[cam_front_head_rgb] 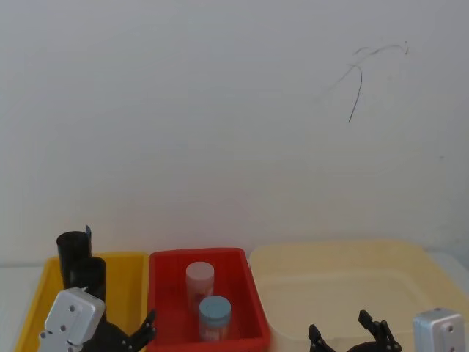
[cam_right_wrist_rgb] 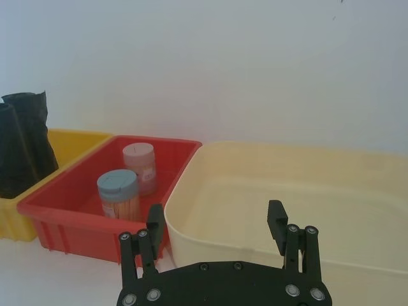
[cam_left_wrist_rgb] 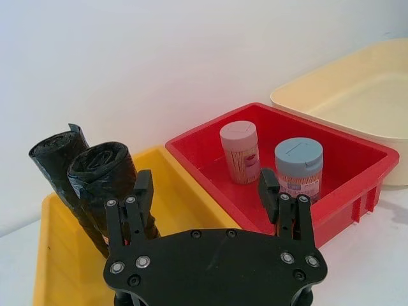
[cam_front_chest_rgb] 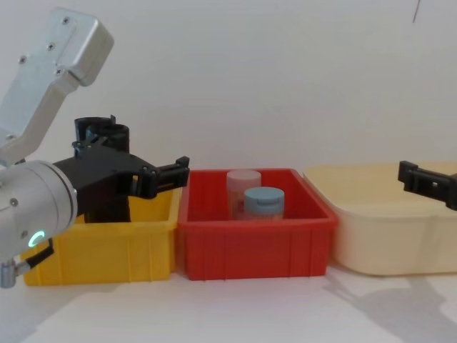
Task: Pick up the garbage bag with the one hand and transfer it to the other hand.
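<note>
Garbage bag (cam_left_wrist_rgb: 102,171), a black roll, stands leaning at the far end of the yellow bin (cam_left_wrist_rgb: 48,255) beside a second roll (cam_left_wrist_rgb: 54,156). It rises above the wall, which leaves it open to a side grasp. Left claw (cam_left_wrist_rgb: 205,186) hovers just beside it with fingers spread, likely lining up the pick. Right claw (cam_right_wrist_rgb: 215,218), also spread, hangs before the cream tub (cam_right_wrist_rgb: 287,172), placed to receive.

Blue-lidded jar (cam_front_head_rgb: 215,317) and pink-lidded jar (cam_front_head_rgb: 199,282) stand in red bin (cam_front_head_rgb: 165,297)

Garbage bag (cam_left_wrist_rgb: 102,172): matte blk roll, stands leaning in yellow bin (cam_left_wrist_rgb: 185,197), top above rim, touching 2nd blk roll (cam_left_wrist_rgb: 54,159).
</note>
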